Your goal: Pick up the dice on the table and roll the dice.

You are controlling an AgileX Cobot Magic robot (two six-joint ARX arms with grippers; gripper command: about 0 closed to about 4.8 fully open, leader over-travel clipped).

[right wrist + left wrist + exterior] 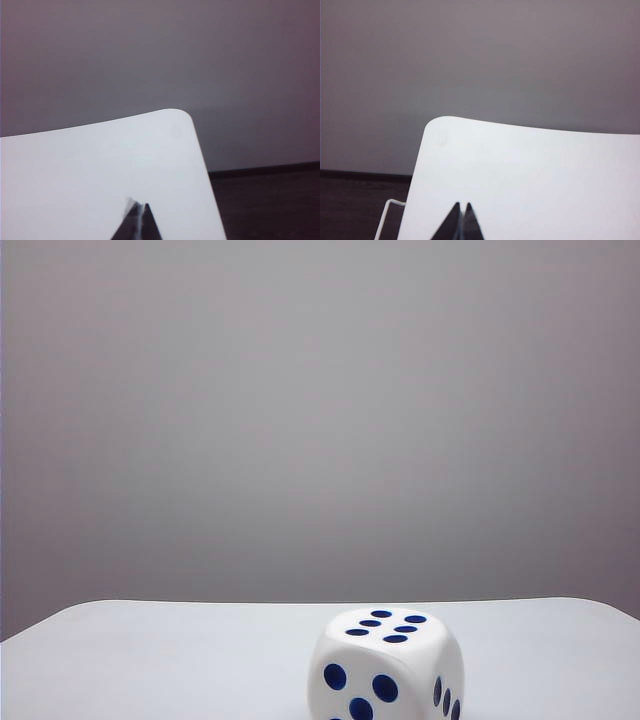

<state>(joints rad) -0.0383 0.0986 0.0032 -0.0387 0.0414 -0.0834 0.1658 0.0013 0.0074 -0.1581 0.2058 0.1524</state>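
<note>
- Die (385, 665): you had one large white cube with rounded corners and dark blue pips, sitting square on the worktop (150, 660) at the near edge of the exterior view, right of centre. Six pips faced up; the lower part ran out of frame.
- Worktop: plain, smooth, white, with rounded far corners. Nothing else stood on it in any view.
- Left tool (460, 222): its dark fingertips were pressed together and carried nothing. It hung over the worktop's left side, facing a far corner. The die did not appear in its wrist view.
- Right tool (138, 220): fingertips likewise pressed together, empty, over the right side and facing the other far corner. No die in its wrist view either.
- Neither tool showed in the exterior view, so both stood well apart from the die.
- Handling, as a judgement: the die looked rigid, smooth and probably light for its bulk. Its wide body would have asked you for a broad spread of the fingers.
- Where to take hold: two opposite flat side faces, at mid-height. The rounded corners and edges looked likely to slip out of a pinch.
- Progress: the pick-up had not yet begun.
</note>
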